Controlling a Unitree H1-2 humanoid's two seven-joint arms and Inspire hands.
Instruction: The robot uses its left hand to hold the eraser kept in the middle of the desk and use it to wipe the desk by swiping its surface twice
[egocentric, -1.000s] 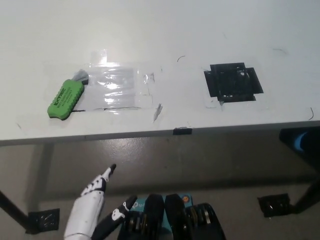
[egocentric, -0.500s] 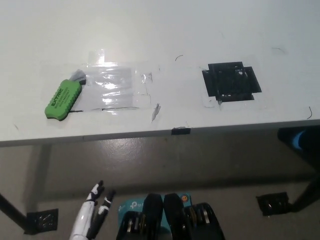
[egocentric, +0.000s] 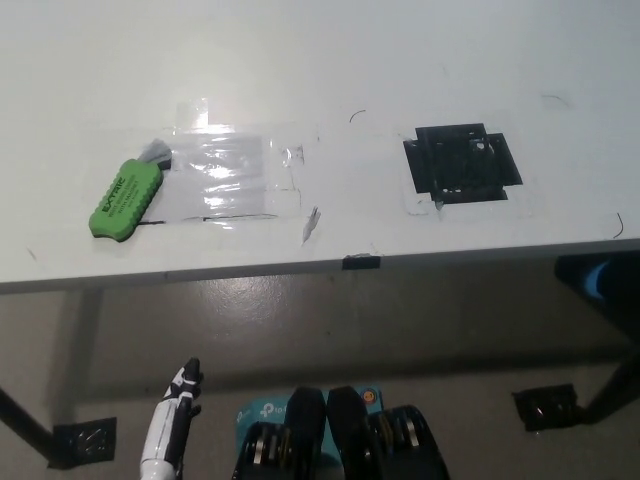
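A green eraser (egocentric: 124, 199) lies flat on the white desk (egocentric: 320, 60) at its left side, next to a patch of clear tape (egocentric: 235, 180). My white left hand (egocentric: 170, 425) hangs low at the bottom left, below the desk's front edge and far from the eraser, holding nothing; only a narrow sliver of it shows. My right hand is out of the picture.
A square of black tape (egocentric: 462, 164) is stuck on the desk to the right. A small black tab (egocentric: 362, 262) sits on the desk's front edge. Black desk feet (egocentric: 545, 408) stand on the floor below.
My left hand has dropped lower and drawn back toward the bottom edge, turning as it went. The eraser has not moved on the desk; the camera shifted slightly.
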